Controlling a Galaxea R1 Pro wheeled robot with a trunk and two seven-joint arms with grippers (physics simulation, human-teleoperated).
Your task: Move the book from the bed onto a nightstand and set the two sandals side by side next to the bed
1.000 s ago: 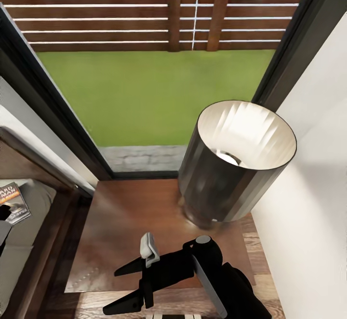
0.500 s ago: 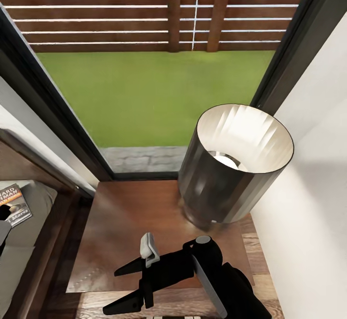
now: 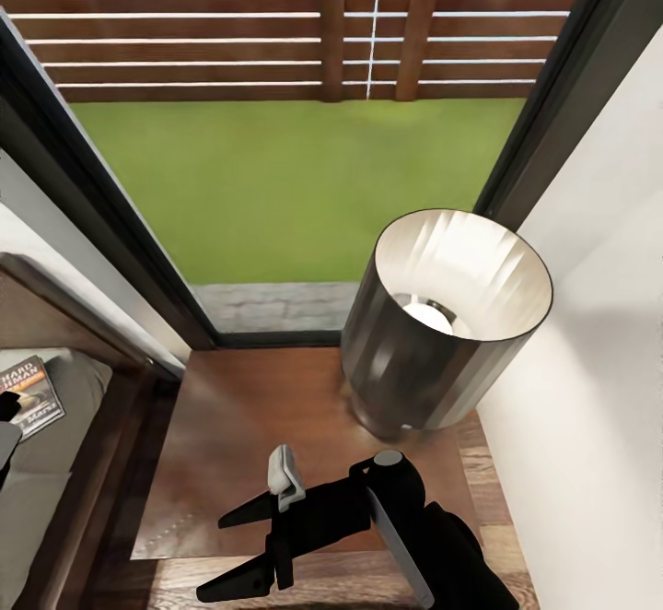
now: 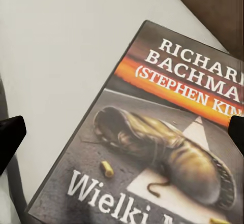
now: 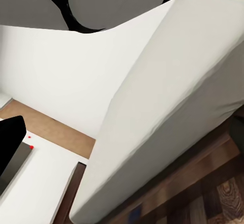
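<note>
The book (image 3: 28,398) lies face up on the bed's pale mattress (image 3: 55,449) at the left edge of the head view. Up close, the book (image 4: 152,132) shows white "RICHARD BACHMAN" lettering, an orange band and a boot picture. My left gripper (image 4: 122,135) hangs open just above it, one dark fingertip off the book's left side and the other over the cover, not touching. The nightstand (image 3: 249,426) stands beside the bed with a glossy brown top. My right gripper (image 3: 214,558) is open and holds nothing, over the nightstand's near edge. The sandals are out of view.
A black-shaded lamp (image 3: 433,352) takes up the nightstand's right rear corner. A white wall (image 3: 589,389) closes the right side. Behind stands a tall dark-framed window (image 3: 276,177) onto grass. The right wrist view has the mattress side (image 5: 168,107) and plank floor (image 5: 218,193).
The head camera has shifted a little, so the lamp, nightstand and book sit slightly lower in the picture. The right gripper holds the same open pose.
</note>
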